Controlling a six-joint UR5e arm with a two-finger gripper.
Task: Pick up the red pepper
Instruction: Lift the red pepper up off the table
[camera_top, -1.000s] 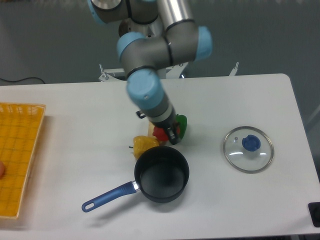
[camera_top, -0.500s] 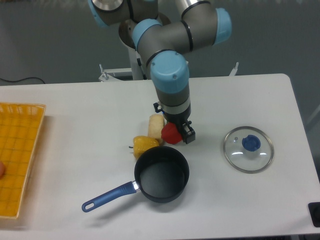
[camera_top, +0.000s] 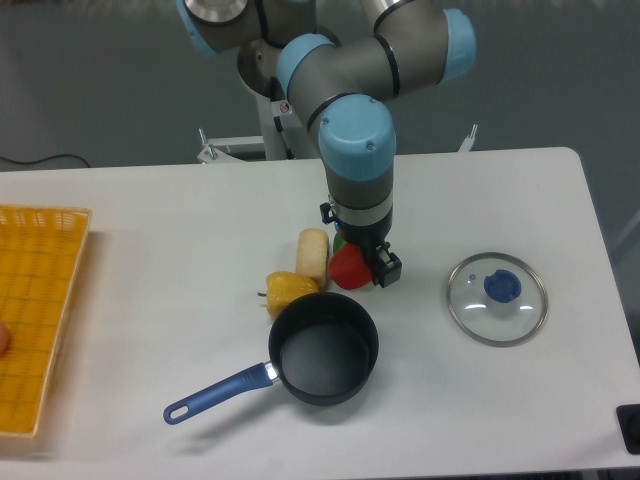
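Camera view, red pepper (camera_top: 349, 268), small, glossy, rounded, at end effector (camera_top: 366, 268)

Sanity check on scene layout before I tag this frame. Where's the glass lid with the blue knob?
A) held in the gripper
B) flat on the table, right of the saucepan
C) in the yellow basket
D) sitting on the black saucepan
B: the glass lid lies flat on the white table, apart from and to the right of the open black saucepan, whose inside is visible.
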